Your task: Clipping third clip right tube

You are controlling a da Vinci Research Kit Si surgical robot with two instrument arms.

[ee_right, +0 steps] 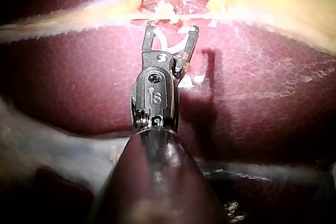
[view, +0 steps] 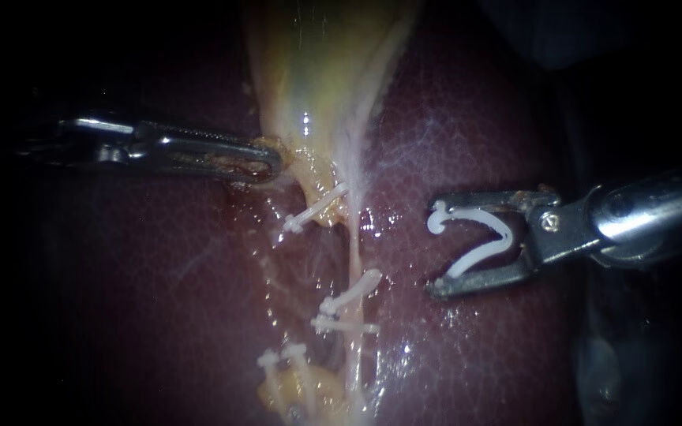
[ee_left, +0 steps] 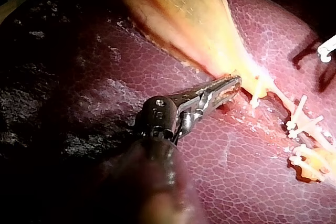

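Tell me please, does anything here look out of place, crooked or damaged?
Nothing looks damaged or spilled. Only the clips on the tubes sit unevenly: two near the middle tilt differently and almost meet. The right instrument carries an open clip, not yet on a tube; the left instrument holds the gallbladder.

Left instrument (view: 266, 162) level, jaws clamped on gallbladder (view: 317, 71) edge. Right instrument (view: 436, 248) tilted slightly downward, jaws spread wide, cradling open clip (view: 505, 235).

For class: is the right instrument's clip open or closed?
Open: the clip has its legs spread in a V, around nothing.
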